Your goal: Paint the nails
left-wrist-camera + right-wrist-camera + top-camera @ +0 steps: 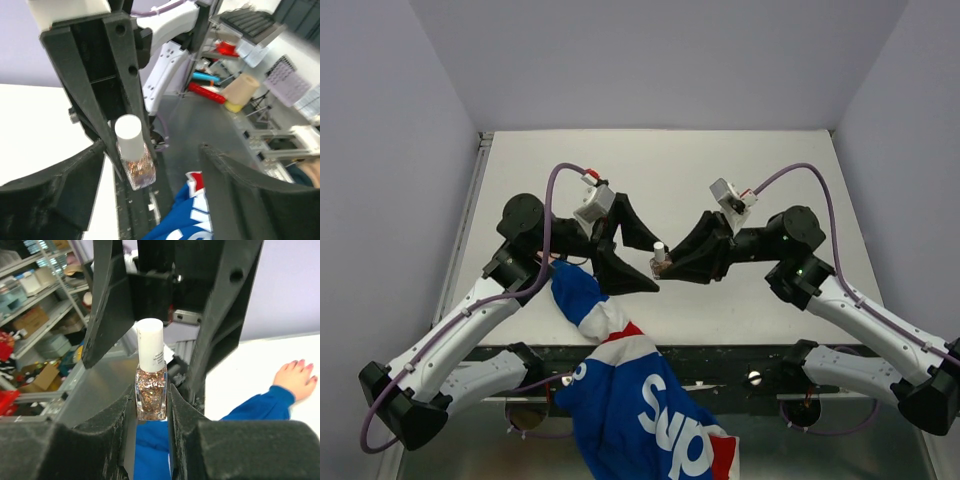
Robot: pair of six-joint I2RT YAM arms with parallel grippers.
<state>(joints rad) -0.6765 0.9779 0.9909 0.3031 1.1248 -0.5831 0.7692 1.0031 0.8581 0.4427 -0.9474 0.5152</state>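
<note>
Right gripper [151, 402] clamps a glitter polish bottle [151, 390]. Left gripper [152, 150] stands wide apart around the bottle, not touching. The nails [302, 363], on a blue-sleeved hand [295, 379], rest on the table [250, 360].

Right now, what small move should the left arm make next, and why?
Probably close the left gripper on the bottle's glass body, below the cap. Its jaws stand open with the bottle between them, not touching it. The cap is still on, and the right gripper clamps the bottle by its glass body.
</note>
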